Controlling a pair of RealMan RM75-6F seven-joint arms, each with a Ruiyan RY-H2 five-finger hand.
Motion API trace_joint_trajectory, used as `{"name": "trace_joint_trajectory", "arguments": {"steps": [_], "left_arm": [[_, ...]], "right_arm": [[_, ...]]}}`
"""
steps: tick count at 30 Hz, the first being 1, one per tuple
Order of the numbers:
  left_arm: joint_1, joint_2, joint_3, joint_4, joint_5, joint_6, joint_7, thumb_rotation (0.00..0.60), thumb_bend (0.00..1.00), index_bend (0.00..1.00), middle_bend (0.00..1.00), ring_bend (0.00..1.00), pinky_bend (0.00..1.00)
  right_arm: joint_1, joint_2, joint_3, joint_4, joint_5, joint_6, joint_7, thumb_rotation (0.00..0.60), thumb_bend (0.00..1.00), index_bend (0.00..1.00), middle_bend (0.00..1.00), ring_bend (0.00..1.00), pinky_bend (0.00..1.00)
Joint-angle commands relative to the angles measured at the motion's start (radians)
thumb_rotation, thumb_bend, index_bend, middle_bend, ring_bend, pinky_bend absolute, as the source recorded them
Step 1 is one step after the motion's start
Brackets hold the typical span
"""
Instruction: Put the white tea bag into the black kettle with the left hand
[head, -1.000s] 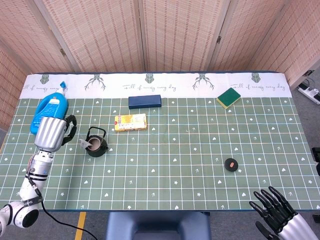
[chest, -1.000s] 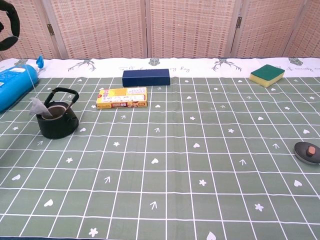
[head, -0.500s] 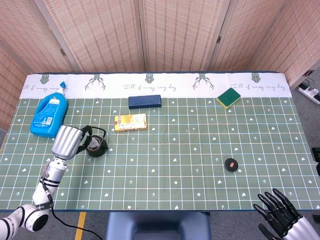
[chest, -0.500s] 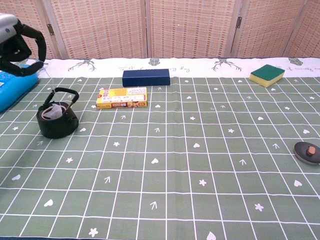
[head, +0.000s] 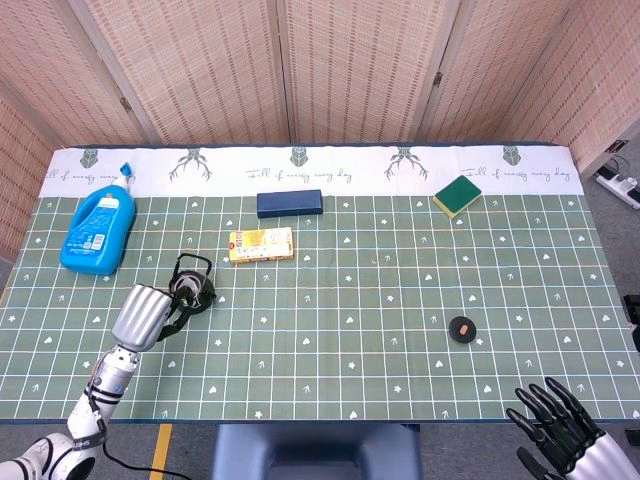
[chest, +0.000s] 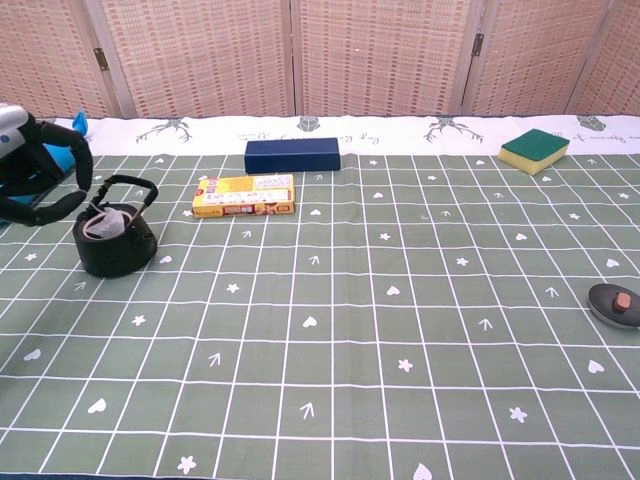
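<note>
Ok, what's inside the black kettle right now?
The white tea bag lies in the open mouth of the black kettle. Anything beneath the bag is covered and cannot be seen.

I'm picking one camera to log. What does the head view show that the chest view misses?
Only the head view shows the right hand at the table's near edge and the whole blue detergent bottle. Both views show the white tea bag lying inside the black kettle. Both show the left hand beside the kettle, the yellow box and sponge.
</note>
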Motion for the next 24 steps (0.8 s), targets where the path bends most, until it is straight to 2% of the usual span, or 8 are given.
{"name": "trace_joint_trajectory", "arguments": {"steps": [1, 5, 15, 24], "left_arm": [[0.020, 0.000, 0.017, 0.019, 0.008, 0.008, -0.026, 0.600, 0.54, 0.63, 1.00, 1.00, 1.00], [0.040, -0.022, 0.030, 0.068, -0.001, 0.000, -0.081, 0.600, 0.54, 0.63, 1.00, 1.00, 1.00], [0.089, -0.135, 0.081, 0.268, 0.026, 0.005, -0.207, 0.600, 0.54, 0.64, 1.00, 1.00, 1.00], [0.111, -0.134, 0.102, 0.291, 0.048, 0.009, -0.235, 0.600, 0.54, 0.67, 1.00, 1.00, 1.00]], "right_arm": [[0.001, -0.001, -0.001, -0.003, -0.002, -0.006, -0.005, 0.600, 0.42, 0.00, 0.00, 0.00, 0.00], [0.002, 0.000, 0.000, -0.008, 0.000, -0.010, -0.008, 0.600, 0.42, 0.00, 0.00, 0.00, 0.00], [0.002, 0.001, -0.001, -0.007, -0.003, -0.010, -0.009, 0.600, 0.42, 0.00, 0.00, 0.00, 0.00], [0.004, 0.000, -0.002, -0.011, -0.002, -0.019, -0.012, 0.600, 0.42, 0.00, 0.00, 0.00, 0.00]]}}
